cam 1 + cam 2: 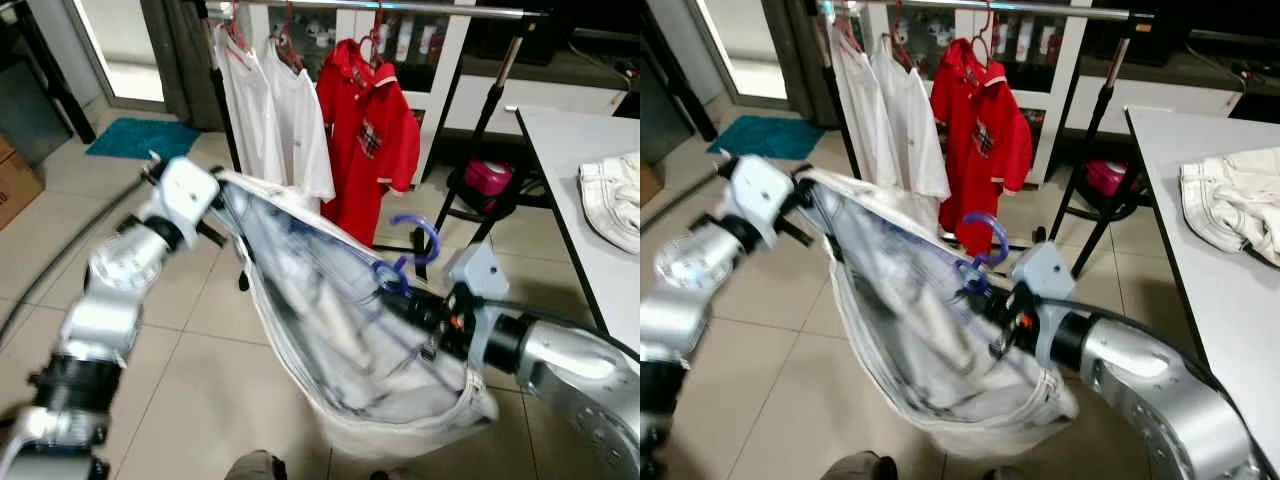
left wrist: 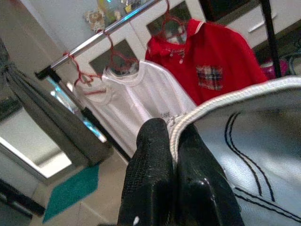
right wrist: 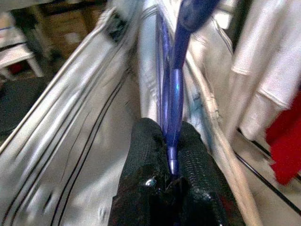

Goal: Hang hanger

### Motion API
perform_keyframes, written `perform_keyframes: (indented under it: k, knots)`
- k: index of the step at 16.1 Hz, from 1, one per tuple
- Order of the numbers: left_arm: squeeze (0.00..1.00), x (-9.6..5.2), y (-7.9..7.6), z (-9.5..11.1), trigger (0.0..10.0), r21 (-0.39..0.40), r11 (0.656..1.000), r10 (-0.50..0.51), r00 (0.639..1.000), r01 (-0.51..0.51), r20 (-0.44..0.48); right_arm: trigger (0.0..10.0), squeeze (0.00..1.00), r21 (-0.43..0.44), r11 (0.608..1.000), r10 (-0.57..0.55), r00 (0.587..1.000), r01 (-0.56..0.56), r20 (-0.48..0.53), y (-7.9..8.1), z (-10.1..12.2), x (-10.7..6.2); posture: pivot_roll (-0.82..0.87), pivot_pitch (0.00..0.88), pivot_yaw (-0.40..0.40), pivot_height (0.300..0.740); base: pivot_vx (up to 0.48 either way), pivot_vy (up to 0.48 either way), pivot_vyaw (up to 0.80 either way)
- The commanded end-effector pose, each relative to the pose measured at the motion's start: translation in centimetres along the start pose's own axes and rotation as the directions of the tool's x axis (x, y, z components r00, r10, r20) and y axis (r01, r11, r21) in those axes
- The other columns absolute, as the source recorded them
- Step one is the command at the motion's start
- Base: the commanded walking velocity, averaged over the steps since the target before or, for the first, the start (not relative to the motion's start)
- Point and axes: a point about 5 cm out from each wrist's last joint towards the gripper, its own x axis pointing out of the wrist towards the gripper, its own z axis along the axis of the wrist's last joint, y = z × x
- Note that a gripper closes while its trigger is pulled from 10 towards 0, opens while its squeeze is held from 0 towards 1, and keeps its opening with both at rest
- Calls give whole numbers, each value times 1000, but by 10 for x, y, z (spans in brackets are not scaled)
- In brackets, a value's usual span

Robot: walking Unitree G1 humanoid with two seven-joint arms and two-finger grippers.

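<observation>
Blue hanger (image 1: 412, 252): smooth glossy plastic, thin curved hook pointing up, carrying a white garment (image 1: 340, 330). It is held out in front of the robot, below and short of the clothes rail (image 1: 400, 8).

White garment: thin, slightly shiny fabric with fine dark line markings and a ribbed, cord-like edge; stretched slantwise between both arms, sagging into a pouch at the lower end.

Right gripper (image 3: 165, 155): textured black fingers pressed together on the hanger's blue stem, just under the hook.

Left gripper (image 2: 170, 155): black fingers pinched on the garment's ribbed white edge, at its upper left corner.

Clothes rail: straight metal tube on a black stand. On red wire hangers hang two white shirts (image 1: 275, 110) and a red polo shirt (image 1: 375, 140) with a plaid chest pocket.

White table (image 1: 590, 190): flat, smooth top, at the right; folded cream cloth (image 1: 612, 195) lies on it.

Floor (image 1: 200, 380): pale square tiles; teal mat (image 1: 140, 138) beyond.
</observation>
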Motion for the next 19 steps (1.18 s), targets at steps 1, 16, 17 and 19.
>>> perform_keyframes:
  k: [1,16,17,19]
  knots:
    - [0,-4,43,1,0,-77,990,117,993,-118,-24,0,0,-12,999,41,999,-42,-18,1,0,-9,8,68,25,740,0,0,0]
    - [0,-11,-67,15,0,-500,747,-414,895,438,166,0,0,636,700,-679,580,326,450,-52,32,2,18,54,45,740,0,0,0]
    - [0,-16,-69,13,0,-512,760,-388,911,401,137,0,0,633,708,-669,584,314,459,-50,36,5,18,53,46,740,0,0,0]
    - [0,-22,-64,7,0,-540,806,-249,966,242,61,471,0,562,731,-651,641,387,407,-47,33,10,20,54,48,740,0,0,0]
